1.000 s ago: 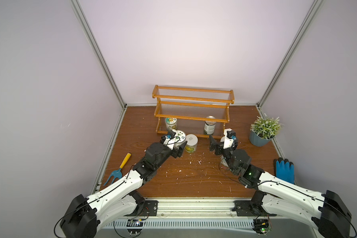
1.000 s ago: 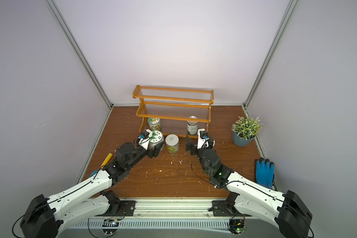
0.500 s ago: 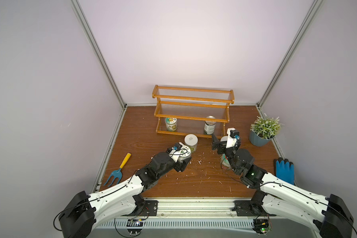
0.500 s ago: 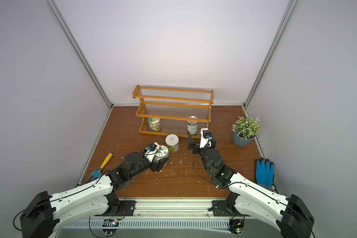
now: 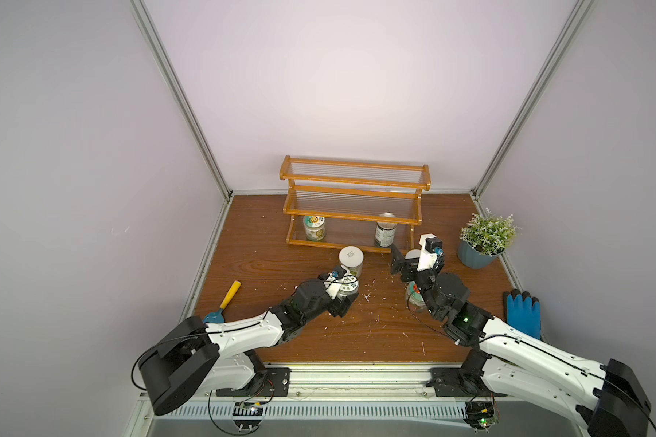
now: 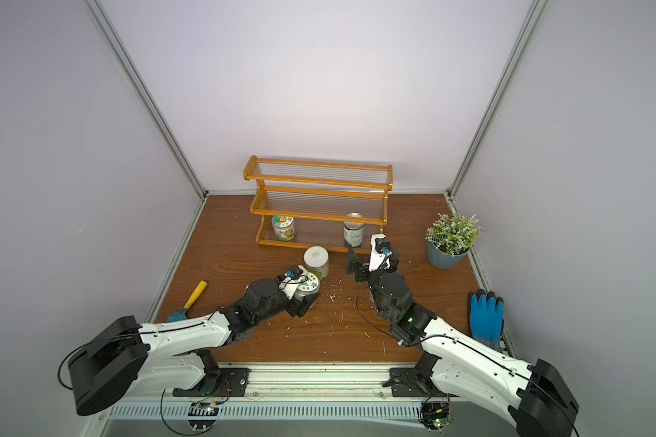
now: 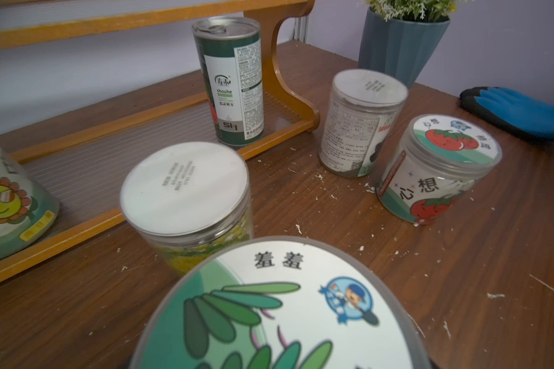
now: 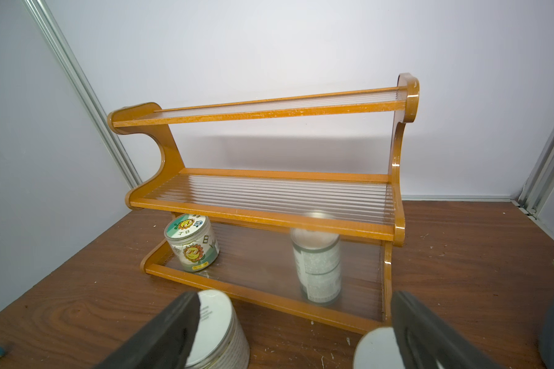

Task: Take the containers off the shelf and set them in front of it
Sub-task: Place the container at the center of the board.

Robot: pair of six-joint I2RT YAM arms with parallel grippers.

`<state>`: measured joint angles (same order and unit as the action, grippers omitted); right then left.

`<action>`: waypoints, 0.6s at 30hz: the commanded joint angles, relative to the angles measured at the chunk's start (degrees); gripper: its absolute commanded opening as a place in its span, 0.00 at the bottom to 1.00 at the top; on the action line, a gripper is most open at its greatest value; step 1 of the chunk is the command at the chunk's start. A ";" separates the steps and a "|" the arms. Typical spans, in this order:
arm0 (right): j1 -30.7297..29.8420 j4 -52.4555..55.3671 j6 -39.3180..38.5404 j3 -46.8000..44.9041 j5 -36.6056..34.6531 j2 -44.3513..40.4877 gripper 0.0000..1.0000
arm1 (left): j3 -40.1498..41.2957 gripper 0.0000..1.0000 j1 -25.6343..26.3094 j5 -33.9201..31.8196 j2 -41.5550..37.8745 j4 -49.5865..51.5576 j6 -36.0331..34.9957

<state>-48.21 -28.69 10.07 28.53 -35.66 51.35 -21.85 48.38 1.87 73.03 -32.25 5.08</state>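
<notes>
Shelf: the three-tier orange-brown shelf (image 8: 263, 218) stands at the back of the wooden table (image 5: 266, 246). Its bottom tier carries two containers.
Bottom tier, left end: the sunflower jar (image 5: 314, 228) stands upright.
Bottom tier, right end: the metal can (image 5: 385, 234) stands upright with its pull-tab end up.
Table, shelf front: the plain-lid jar (image 5: 351, 259), with yellow-green contents, stands just off the bottom rail, near its middle.
Left gripper: the left gripper (image 5: 343, 299) is clamped on the leaf-lid jar (image 6: 311, 282). This jar is upright, just on the near side of the plain-lid jar. You cannot confirm from these views whether its base rests on the table.
Right gripper: the right gripper (image 8: 293, 298) has its jaws spread wide with nothing grasped. You will find it hovering at the shelf's right front corner, facing the metal can.
Below right gripper: the black-label jar (image 7: 362, 121), white-lidded, stands on the table beside the shelf's right foot.
Tomato jar: the tomato jar (image 7: 442, 166) stands upright close beside the black-label jar, on its near side. In the top right view the right arm covers most of it.
Surroundings: a plant pot (image 5: 478, 257) and a blue glove (image 5: 523, 314) lie to the right, a trowel (image 5: 230, 295) to the left.
</notes>
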 commanded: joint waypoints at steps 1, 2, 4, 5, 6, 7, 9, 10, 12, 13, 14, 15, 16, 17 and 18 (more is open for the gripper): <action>0.64 -2.49 -0.14 0.03 -0.40 -1.67 0.99 | -2.45 0.54 0.54 1.83 2.40 -5.54 -3.44; 0.78 -2.60 -0.22 0.03 -0.33 -1.83 0.99 | -2.70 0.54 0.56 1.98 3.01 -5.47 -3.79; 1.15 -2.60 -0.40 0.03 -0.02 -2.02 0.99 | -2.50 0.54 0.56 2.79 3.80 -6.69 -3.67; 1.41 -2.52 -0.49 0.11 0.19 -2.08 0.99 | -2.21 0.54 0.50 3.05 4.15 -7.68 -3.52; 1.56 -2.51 -0.49 0.12 0.32 -2.19 0.99 | -1.92 0.53 0.57 3.03 4.47 -8.58 -3.36; 1.74 -2.51 -0.49 0.12 0.45 -2.22 0.99 | -1.75 0.53 0.55 2.70 4.89 -9.45 -3.40; 2.24 -2.51 -0.49 0.07 1.00 -2.35 0.99 | -1.48 0.53 0.57 2.13 5.94 -11.06 -3.37; 2.47 -2.60 -0.50 0.03 1.26 -2.33 0.99 | -1.28 0.53 0.55 2.20 6.56 -12.06 -3.39; 2.83 -2.52 -0.51 0.12 1.62 -2.18 0.99 | -1.43 0.54 0.56 2.03 8.24 -13.70 -3.39; 2.98 -2.51 -0.62 0.12 1.74 -2.16 0.99 | -1.61 0.54 0.53 1.84 8.98 -14.30 -3.54; 3.15 -2.51 -0.59 0.20 1.94 -2.21 0.99 | -1.71 0.54 0.53 1.23 9.90 -15.03 -3.53; 3.31 -2.47 -0.67 0.27 2.08 -2.29 0.99 | -1.84 0.54 0.53 0.74 10.83 -15.70 -3.36; 3.38 -2.43 -0.68 0.36 2.23 -2.31 0.99 | -1.91 0.54 0.53 0.44 11.58 -16.20 -3.28; 3.47 -2.43 -0.75 0.43 2.29 -2.39 0.99 | -1.84 0.54 0.54 0.33 12.25 -16.93 -3.19; 3.55 -2.26 -0.78 0.47 2.33 -2.47 0.99 | -1.92 0.54 0.57 0.21 12.93 -17.46 -3.24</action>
<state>-45.06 -28.91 9.82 28.36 -34.13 49.91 -22.74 48.38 3.09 84.95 -44.27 2.33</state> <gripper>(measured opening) 0.991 0.836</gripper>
